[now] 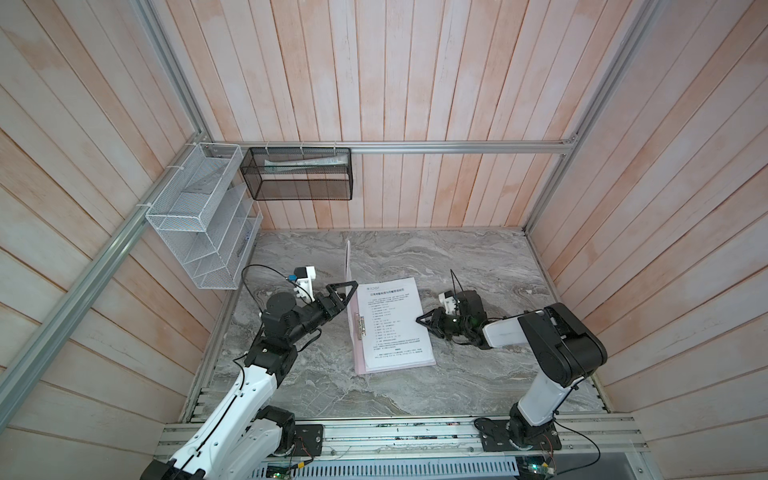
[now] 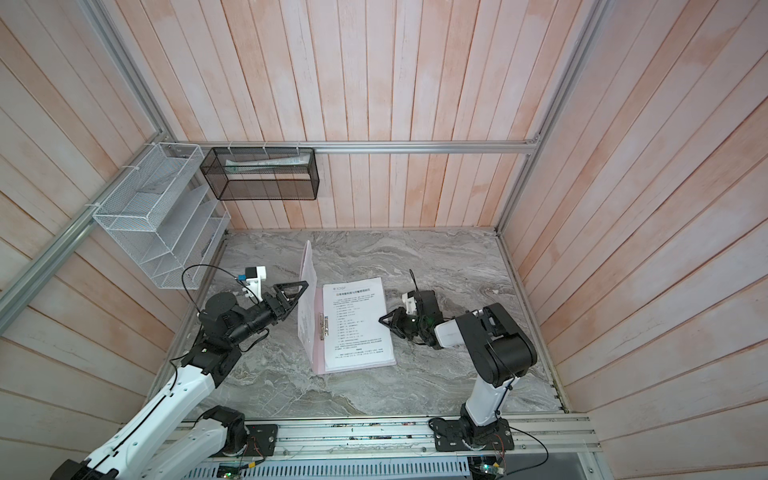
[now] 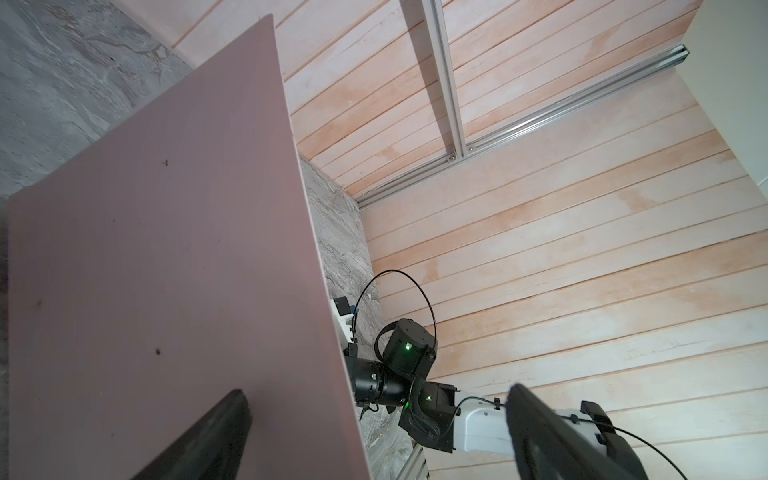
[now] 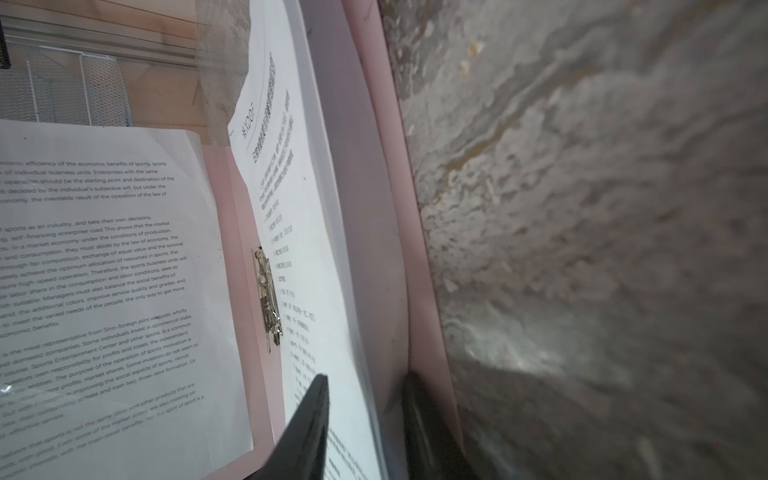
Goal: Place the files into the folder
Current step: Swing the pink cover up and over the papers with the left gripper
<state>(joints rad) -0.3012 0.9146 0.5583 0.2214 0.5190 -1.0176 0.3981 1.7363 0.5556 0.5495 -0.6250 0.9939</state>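
Observation:
The pale pink folder (image 1: 360,368) (image 2: 320,368) lies open on the marble table in both top views. Its left cover (image 1: 348,259) (image 3: 166,249) stands nearly upright. My left gripper (image 1: 345,293) (image 3: 376,392) is wide open against that cover's outer face, gripping nothing. The files (image 1: 392,324) (image 2: 357,324) (image 4: 299,216), white printed sheets, lie on the flat right cover beside the silver clip (image 1: 360,326) (image 4: 266,299). Another printed sheet (image 4: 104,270) shows on the raised cover's inner side. My right gripper (image 1: 419,321) (image 4: 365,377) is at the files' right edge, jaws apart, one finger over the sheets.
A white wire-mesh rack (image 1: 199,220) hangs on the left wall. A black mesh basket (image 1: 299,174) with rolled papers hangs on the back wall. Wood-panel walls enclose the marble table (image 1: 478,266) on three sides. An aluminium rail (image 1: 395,432) carries both arm bases in front.

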